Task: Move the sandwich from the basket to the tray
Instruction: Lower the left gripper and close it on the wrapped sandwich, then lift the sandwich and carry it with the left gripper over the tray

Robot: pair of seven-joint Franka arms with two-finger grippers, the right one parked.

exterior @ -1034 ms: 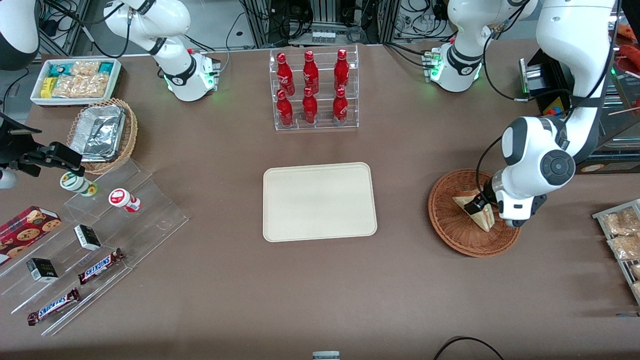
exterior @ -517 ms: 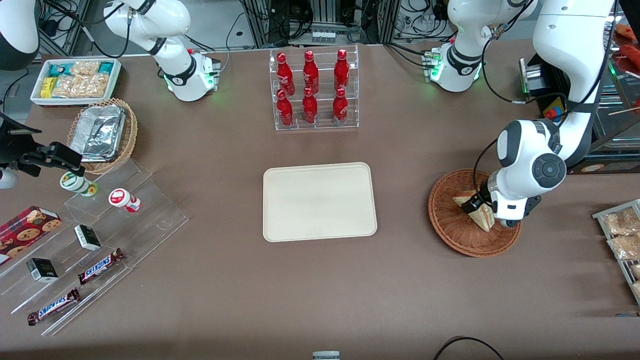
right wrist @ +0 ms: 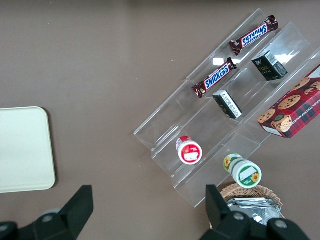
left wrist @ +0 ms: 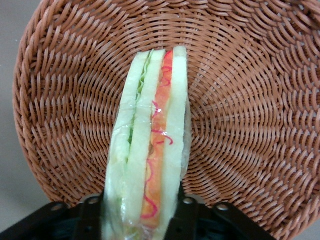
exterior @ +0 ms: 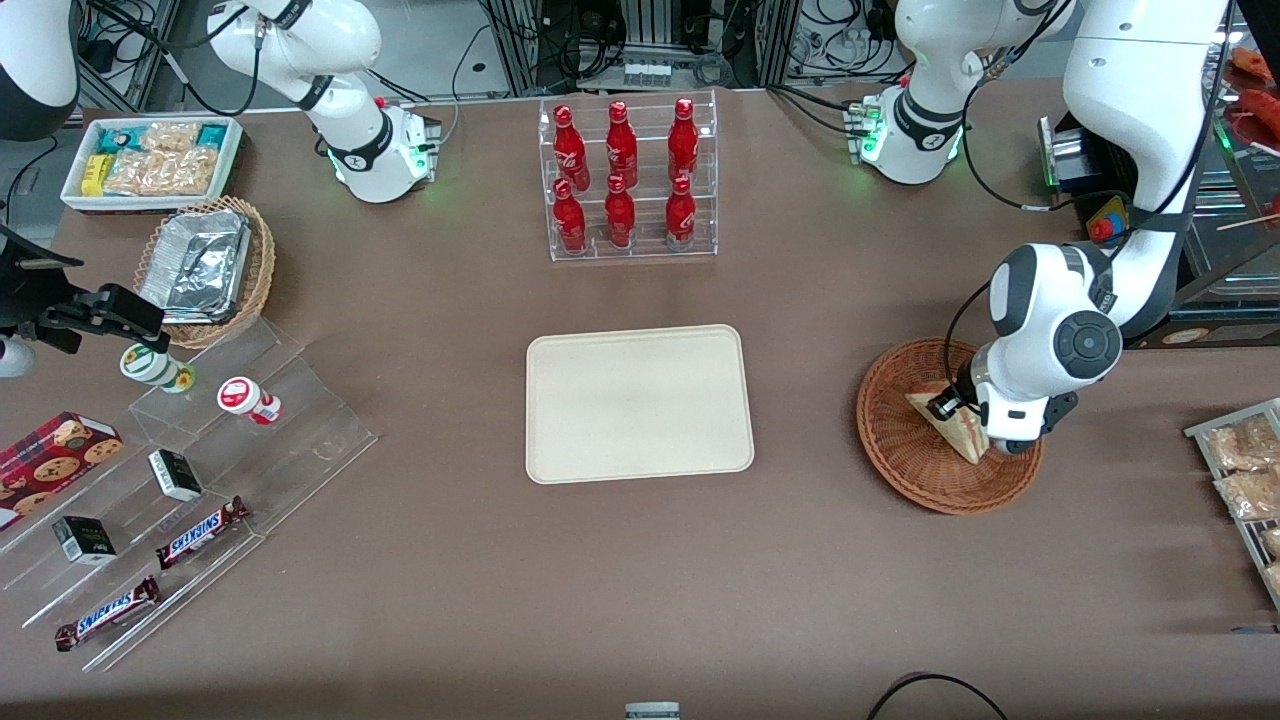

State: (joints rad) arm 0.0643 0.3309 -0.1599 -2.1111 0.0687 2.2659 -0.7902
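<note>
The end effector (exterior: 950, 415) is down inside the basket (exterior: 905, 455), and its two fingers (left wrist: 186, 220) are clenched on the sandwich (left wrist: 150, 150), one on each bread side. The sandwich stands on its edge in the basket, with the layers of orange, red and green filling visible between the pale bread. The basket is on the tabletop (exterior: 640, 600) toward the working arm's end, well apart from the tray (exterior: 638, 403). The tray lies flat, nearer to the front camera than the rack of red bottles (exterior: 627, 180).
</note>
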